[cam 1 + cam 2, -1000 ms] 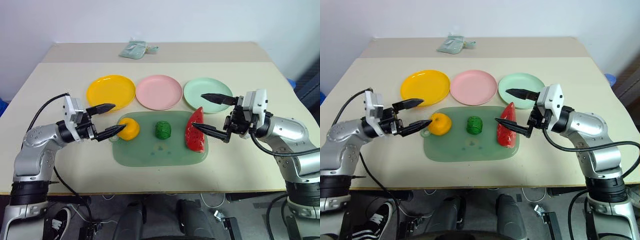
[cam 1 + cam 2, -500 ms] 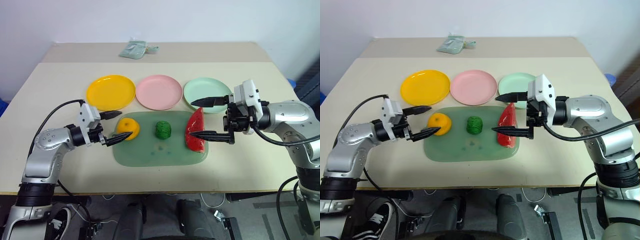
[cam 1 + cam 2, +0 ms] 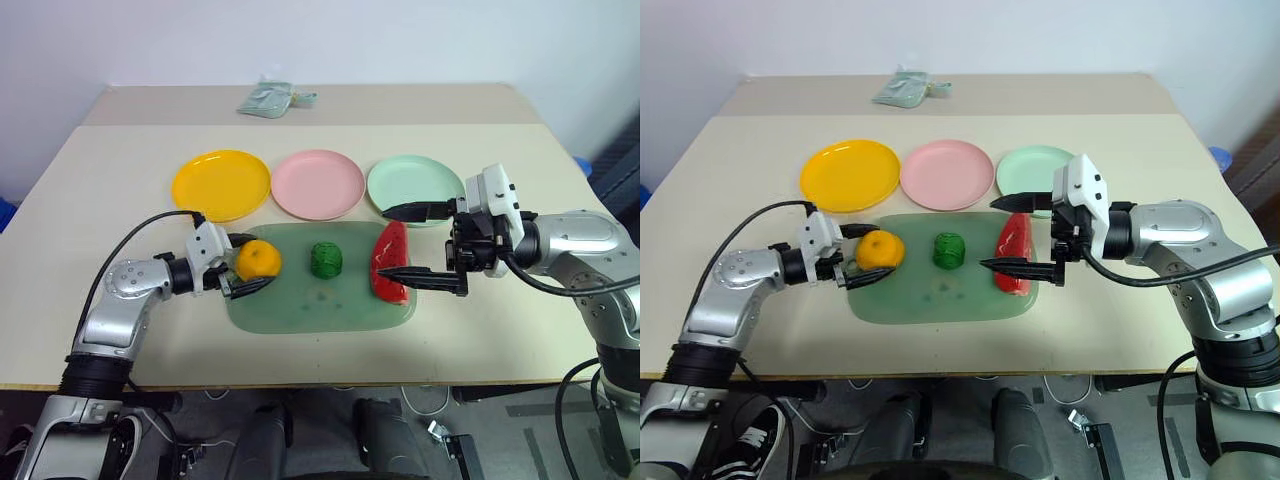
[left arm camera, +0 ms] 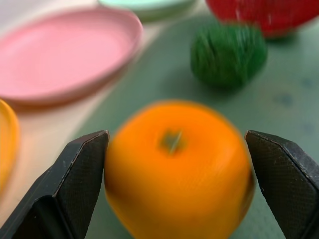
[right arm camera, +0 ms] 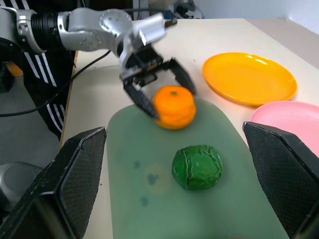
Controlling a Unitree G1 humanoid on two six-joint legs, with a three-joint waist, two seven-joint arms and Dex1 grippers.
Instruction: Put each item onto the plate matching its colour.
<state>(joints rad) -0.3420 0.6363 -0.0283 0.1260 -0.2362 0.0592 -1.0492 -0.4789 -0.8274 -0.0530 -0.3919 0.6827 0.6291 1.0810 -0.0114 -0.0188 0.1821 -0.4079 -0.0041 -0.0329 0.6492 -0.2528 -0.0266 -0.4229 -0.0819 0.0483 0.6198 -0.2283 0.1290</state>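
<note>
The round orange fruit (image 3: pixel 258 260) sits at the left end of the green mat (image 3: pixel 320 305). My left gripper (image 3: pixel 263 262) is open around it, one finger on each side, low over the mat. In the left wrist view the orange (image 4: pixel 174 169) lies between the two fingers (image 4: pixel 75 184). The bumpy dark-green ball (image 3: pixel 325 259) rests mid-mat and the red watermelon slice (image 3: pixel 393 265) at the right end. My right gripper (image 3: pixel 382 242) is wide open, pointing left above the slice, holding nothing. Behind the mat lie the yellow plate (image 3: pixel 221 183), pink plate (image 3: pixel 318 184) and mint plate (image 3: pixel 415 183).
A pale green pouch (image 3: pixel 270 98) lies at the far edge of the beige table (image 3: pixel 110 180). The left arm's black cable (image 3: pixel 130 245) loops above the table near the front left. Bare tabletop flanks the mat on both sides.
My left gripper has come down and to the right until its fingers flank the orange. The right gripper has turned a little at the wrist and stays open over the watermelon slice.
</note>
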